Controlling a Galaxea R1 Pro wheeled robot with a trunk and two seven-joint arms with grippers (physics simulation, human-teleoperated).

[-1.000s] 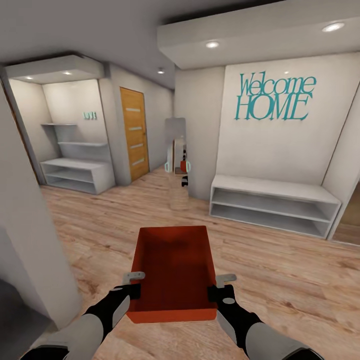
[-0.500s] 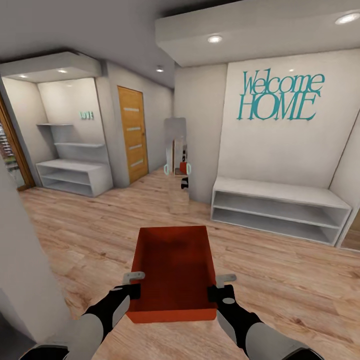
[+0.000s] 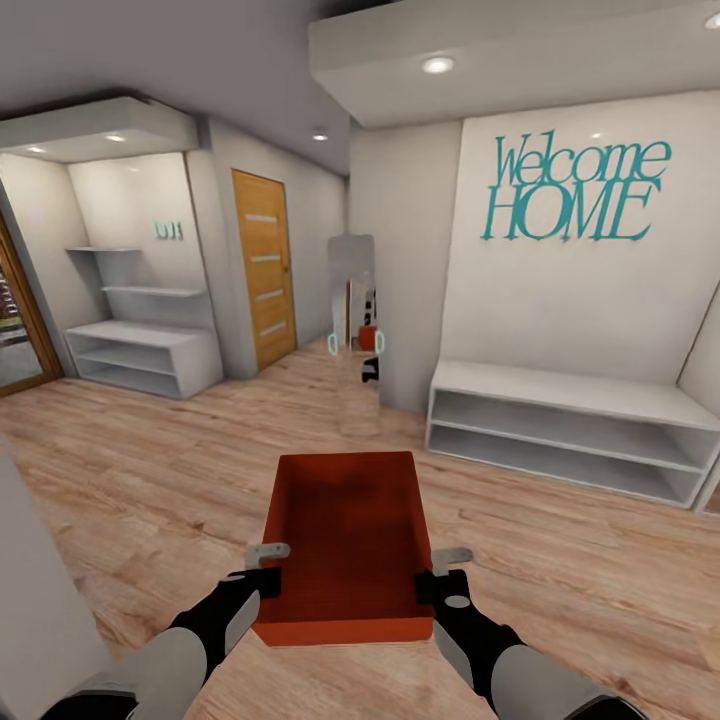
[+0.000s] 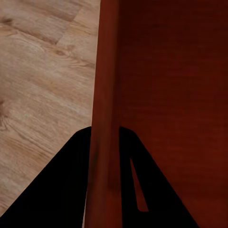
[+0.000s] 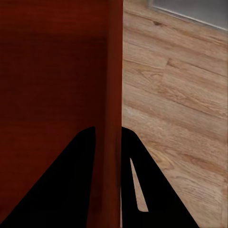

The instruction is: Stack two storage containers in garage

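Between the earlier pictures and this one, the whole head view was shifted: the wall column at nine o'clock was pushed toward the edge, a glazed wooden door [image 3: 18, 320] was brought into sight at the far nine o'clock side, and the "Welcome HOME" lettering [image 3: 575, 190] slid toward three o'clock, so the camera was judged to have been carried forward and turned, not the furniture. Relative to the arms, the storage container [image 3: 345, 545] was kept exactly where it had been, at six o'clock just ahead of the trunk, held level above the pale wood plank floor [image 3: 150, 470]. The left end effector [image 3: 268, 570] was seen clamped narrowly on the container's left wall, and in the left wrist view that thin wall [image 4: 102, 118] was pinched between the two dark fingers [image 4: 61, 190]. The right end effector [image 3: 432, 572] was closed likewise on the right wall, confirmed in the right wrist view [image 5: 113, 95]. An orange wooden door [image 3: 265, 265] stood at eleven o'clock, a tall mirror [image 3: 352, 330] at twelve, and a low white shelf unit [image 3: 570, 425] at two o'clock. The carry was judged to be under way, with the garage not yet reached and one container's transport only partly done.
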